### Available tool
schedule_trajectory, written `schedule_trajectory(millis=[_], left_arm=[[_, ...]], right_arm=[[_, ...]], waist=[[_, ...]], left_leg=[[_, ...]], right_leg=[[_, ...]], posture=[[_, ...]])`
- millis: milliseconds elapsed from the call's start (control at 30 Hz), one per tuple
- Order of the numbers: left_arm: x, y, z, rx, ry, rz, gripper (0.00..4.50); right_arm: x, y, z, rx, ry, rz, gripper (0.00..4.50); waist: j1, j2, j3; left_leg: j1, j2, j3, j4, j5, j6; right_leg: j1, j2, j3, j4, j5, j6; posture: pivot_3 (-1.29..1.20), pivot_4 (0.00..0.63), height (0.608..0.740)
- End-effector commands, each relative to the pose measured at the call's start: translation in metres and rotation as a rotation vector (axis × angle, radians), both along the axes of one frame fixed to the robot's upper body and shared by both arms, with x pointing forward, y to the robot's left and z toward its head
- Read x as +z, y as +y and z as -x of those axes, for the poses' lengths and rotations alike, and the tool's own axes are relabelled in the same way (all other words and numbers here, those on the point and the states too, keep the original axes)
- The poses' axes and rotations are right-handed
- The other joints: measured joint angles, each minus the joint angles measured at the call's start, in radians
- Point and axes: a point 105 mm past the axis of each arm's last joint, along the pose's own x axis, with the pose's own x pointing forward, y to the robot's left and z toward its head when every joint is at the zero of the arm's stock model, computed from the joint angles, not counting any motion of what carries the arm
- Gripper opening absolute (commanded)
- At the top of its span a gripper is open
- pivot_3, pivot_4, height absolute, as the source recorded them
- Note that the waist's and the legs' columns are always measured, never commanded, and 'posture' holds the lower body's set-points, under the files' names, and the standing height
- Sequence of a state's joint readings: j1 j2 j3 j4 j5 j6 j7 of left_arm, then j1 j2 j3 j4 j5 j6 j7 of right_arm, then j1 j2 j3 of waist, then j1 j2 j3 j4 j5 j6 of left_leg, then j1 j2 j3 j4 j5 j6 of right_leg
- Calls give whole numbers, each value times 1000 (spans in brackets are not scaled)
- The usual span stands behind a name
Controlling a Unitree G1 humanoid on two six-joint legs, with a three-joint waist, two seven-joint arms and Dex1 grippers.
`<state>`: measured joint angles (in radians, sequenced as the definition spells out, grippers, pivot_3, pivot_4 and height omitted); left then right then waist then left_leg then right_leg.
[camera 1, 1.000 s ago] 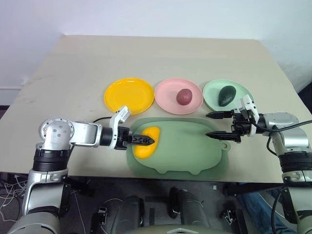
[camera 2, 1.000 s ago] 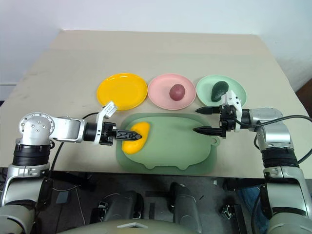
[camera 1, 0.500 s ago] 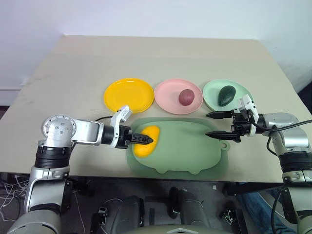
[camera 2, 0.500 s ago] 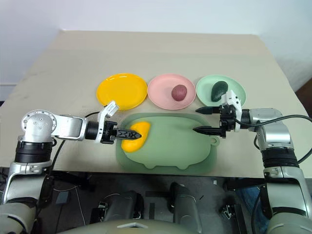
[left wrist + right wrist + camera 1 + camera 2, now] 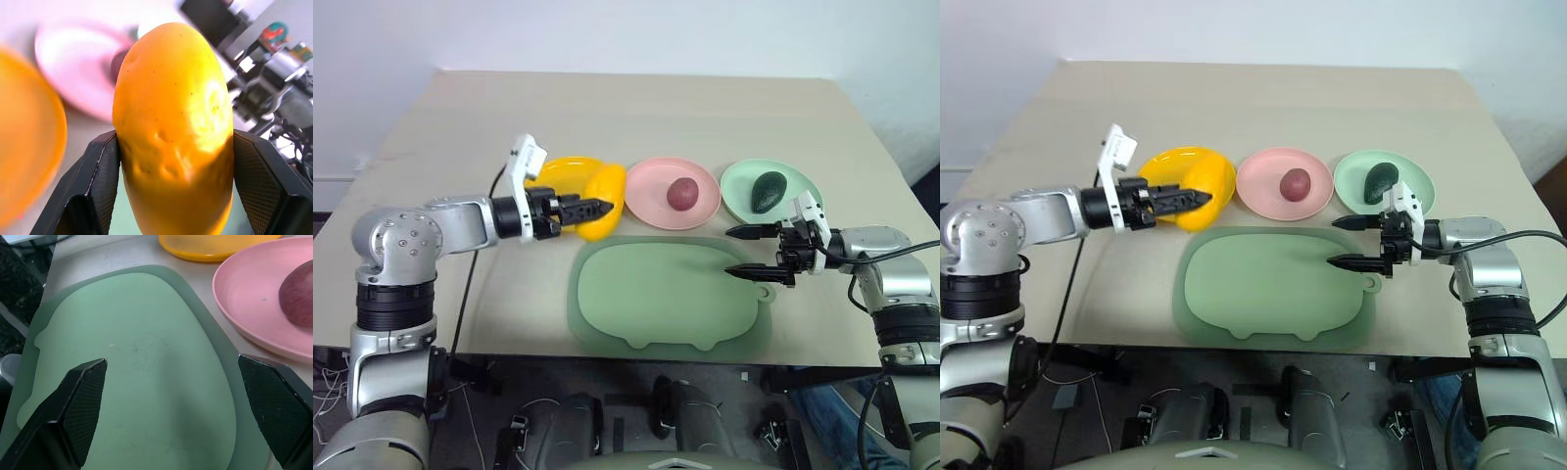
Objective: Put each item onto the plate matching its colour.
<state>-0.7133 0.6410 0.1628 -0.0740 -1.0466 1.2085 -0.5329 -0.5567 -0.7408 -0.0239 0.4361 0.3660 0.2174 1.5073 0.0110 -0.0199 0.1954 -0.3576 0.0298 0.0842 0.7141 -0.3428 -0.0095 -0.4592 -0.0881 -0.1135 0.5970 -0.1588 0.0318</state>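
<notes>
Mango is clamped in the left gripper jaws, held up over the near edge of the yellow plate with the arm reaching level toward the right. Right gripper hangs over the green board's right end, pointing left, jaws wide apart and empty. No readable writing anywhere.

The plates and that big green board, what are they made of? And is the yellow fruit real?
The yellow plate, pink plate and light green plate look like matte moulded plastic with smooth thin rims. The pig-shaped board seems soft, opaque silicone or plastic. The mango looks like a glossy dimpled plastic replica, though that's uncertain.
</notes>
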Motion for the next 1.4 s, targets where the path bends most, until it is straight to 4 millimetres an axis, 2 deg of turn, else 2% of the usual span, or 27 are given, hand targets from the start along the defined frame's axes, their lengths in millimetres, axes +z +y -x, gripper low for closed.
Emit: schedule_trajectory(millis=[33,67,167,300,533,833,1033,1067,1167,1300,1400], left_arm=[[15,23,-14,101,-117,-21,2993],[9,28,-18,129,-128,-71,2993],[3,62,-47,349,-214,-177,2993],[-11,76,-59,420,-265,-262,2993],[-18,78,-74,478,-324,-276,2993],[-42,76,-99,558,-278,-236,2993],[-47,73,-109,559,-220,-177,2993],[-48,75,-110,568,-203,-169,3707],[-48,76,-112,575,-201,-176,4470],[-45,69,-109,533,-186,-141,4470],[-32,60,-102,455,-178,-74,4470]], right_arm=[[12,2,-4,10,-48,-6,4500],[12,3,-4,10,-48,-6,4500],[12,3,-5,9,-49,-9,4500],[13,6,-4,17,-55,-11,4500],[14,8,-5,15,-62,-18,4500],[14,8,-2,6,-53,-24,4500],[14,8,-1,-2,-50,-24,4500],[14,8,-1,-3,-51,-24,4500],[14,7,0,-4,-46,-24,4500],[13,8,-1,-9,-44,-31,4500],[14,9,-2,-9,-43,-36,4500]], waist=[[-1,0,0],[-1,0,0],[0,0,0],[3,0,0],[2,0,0],[2,0,0],[2,0,0],[1,0,0],[1,0,0],[1,0,0],[1,0,0]], left_leg=[[0,0,0,0,0,0],[0,0,0,0,0,0],[0,0,1,0,0,0],[-1,0,1,0,0,0],[-2,0,1,0,0,1],[-2,0,1,0,-1,1],[-2,0,1,0,-1,1],[-2,0,1,0,-1,1],[-2,0,1,0,-1,1],[-2,1,1,0,-1,2],[-2,1,1,0,-1,1]], right_leg=[[0,0,0,0,0,0],[0,0,0,0,0,0],[0,0,0,0,0,0],[0,0,0,-1,0,0],[-1,0,-1,-1,0,0],[-1,0,-1,-1,0,0],[-1,0,-1,-1,0,0],[-1,0,-1,-1,0,0],[-1,0,-1,-1,0,0],[-1,-1,-1,-1,0,0],[-1,0,-1,-1,0,1]], posture=[[0,150,740],[0,150,740],[0,150,740],[0,150,740],[0,150,740],[0,150,740],[0,150,740],[0,150,740],[0,150,740],[0,150,740],[0,150,740]])
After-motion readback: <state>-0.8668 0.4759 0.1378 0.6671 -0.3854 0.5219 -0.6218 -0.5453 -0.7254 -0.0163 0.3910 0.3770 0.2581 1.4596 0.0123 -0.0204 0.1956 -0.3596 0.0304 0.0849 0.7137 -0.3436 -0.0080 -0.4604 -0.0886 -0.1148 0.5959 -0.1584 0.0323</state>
